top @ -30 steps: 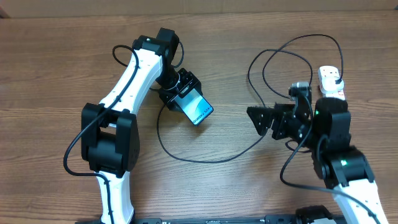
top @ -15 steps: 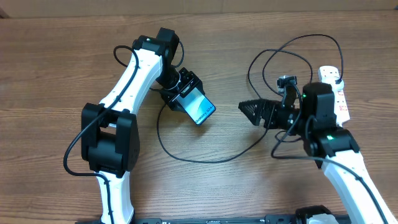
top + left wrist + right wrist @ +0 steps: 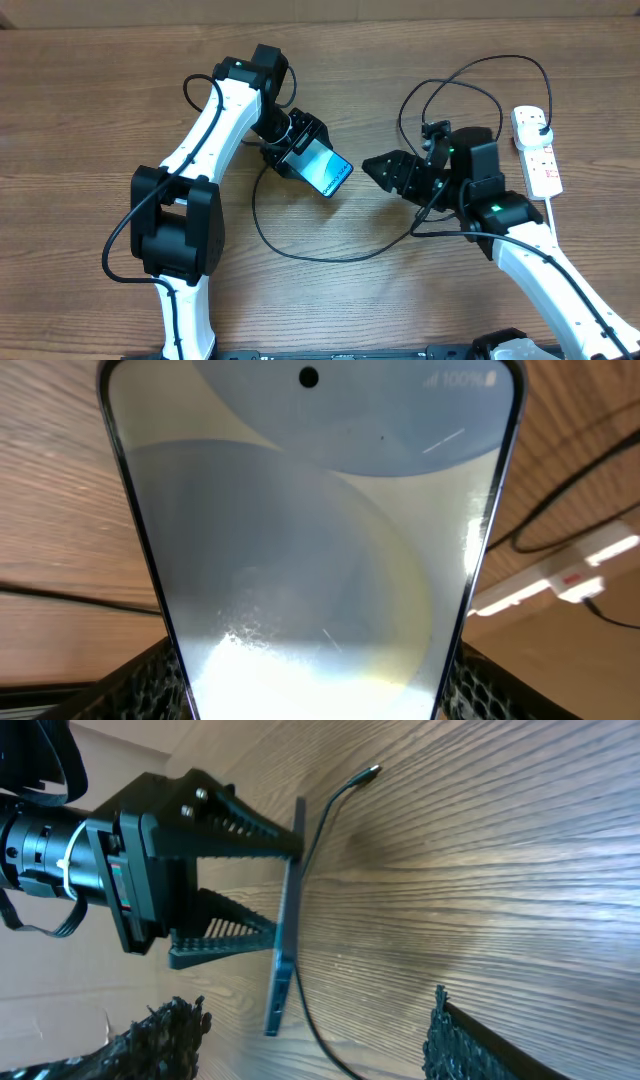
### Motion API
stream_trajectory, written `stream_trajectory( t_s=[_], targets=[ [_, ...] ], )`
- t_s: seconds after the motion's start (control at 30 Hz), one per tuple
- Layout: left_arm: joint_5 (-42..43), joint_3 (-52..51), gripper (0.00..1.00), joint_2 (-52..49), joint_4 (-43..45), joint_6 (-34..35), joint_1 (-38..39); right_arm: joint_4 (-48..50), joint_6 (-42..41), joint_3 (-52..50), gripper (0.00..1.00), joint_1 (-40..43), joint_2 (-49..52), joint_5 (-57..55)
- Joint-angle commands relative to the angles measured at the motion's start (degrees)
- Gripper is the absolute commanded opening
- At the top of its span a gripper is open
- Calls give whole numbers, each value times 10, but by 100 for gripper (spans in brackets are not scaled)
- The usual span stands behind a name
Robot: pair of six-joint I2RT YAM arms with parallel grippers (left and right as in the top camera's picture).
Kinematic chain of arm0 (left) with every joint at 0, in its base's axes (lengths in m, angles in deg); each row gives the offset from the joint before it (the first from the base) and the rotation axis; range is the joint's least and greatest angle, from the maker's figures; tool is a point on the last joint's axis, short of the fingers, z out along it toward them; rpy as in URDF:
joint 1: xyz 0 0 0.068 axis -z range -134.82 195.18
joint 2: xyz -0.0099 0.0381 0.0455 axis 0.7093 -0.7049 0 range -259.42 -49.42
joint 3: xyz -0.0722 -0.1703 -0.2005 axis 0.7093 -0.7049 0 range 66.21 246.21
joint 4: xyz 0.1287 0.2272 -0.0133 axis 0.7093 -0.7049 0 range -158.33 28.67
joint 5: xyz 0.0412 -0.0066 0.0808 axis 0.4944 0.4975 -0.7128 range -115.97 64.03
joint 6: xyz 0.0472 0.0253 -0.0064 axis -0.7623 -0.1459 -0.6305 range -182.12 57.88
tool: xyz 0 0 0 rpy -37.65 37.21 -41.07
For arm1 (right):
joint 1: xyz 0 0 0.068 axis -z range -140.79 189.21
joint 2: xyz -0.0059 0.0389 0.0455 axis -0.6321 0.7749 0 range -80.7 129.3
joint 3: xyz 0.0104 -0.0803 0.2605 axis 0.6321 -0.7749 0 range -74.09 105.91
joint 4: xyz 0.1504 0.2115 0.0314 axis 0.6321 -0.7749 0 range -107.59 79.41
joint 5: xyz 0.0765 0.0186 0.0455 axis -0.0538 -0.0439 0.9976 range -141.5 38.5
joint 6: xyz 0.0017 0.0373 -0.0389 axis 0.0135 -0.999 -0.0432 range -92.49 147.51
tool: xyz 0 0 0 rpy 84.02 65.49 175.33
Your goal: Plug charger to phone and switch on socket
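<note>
Two roles are split here: the left gripper is clamped on the phone, holding it tilted above the table. The right gripper has its jaws spread wide with nothing between them.

In the overhead view the phone sits at 9 o'clock from the right gripper, near but apart. The socket lies well off at 3 o'clock. The charger loops across the wood at about 7 o'clock from the right jaws.

In the right wrist view its connector tip lies free on the table at 1 o'clock. It is past the phone's edge and well apart from the fingers.

The step in hand looks like taking the phone from the left gripper. To do it well, the right arm should go to the phone with the jaws straddling its free end. It should then close on the phone before the left gripper lets go. The short edge opposite the front camera carries the port.
</note>
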State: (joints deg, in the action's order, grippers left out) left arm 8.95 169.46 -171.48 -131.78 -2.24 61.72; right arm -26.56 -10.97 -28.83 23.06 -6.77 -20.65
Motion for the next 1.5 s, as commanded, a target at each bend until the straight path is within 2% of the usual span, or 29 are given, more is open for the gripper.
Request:
stream_trajectory(
  t_s=[0.0,0.17,0.37,0.77,1.17,1.33,1.47],
  targets=[
    [49,16,45,6,14,21,4,17,-64,13,74,-28,9,-51],
    [71,16,45,6,20,30,4,25,-126,13,74,-53,39,-73],
    [71,16,45,6,19,32,10,71,-129,13,68,-77,67,-75],
    [71,16,47,6,20,67,43,84,-176,13,55,-105,76,-136],
    [71,16,48,6,22,83,66,105,-188,13,52,-131,109,-158],
    [71,16,48,6,22,83,66,108,-188,13,47,-130,114,-162],
    [71,16,48,6,22,83,66,113,-188,13,36,-130,114,-163]
  ],
)
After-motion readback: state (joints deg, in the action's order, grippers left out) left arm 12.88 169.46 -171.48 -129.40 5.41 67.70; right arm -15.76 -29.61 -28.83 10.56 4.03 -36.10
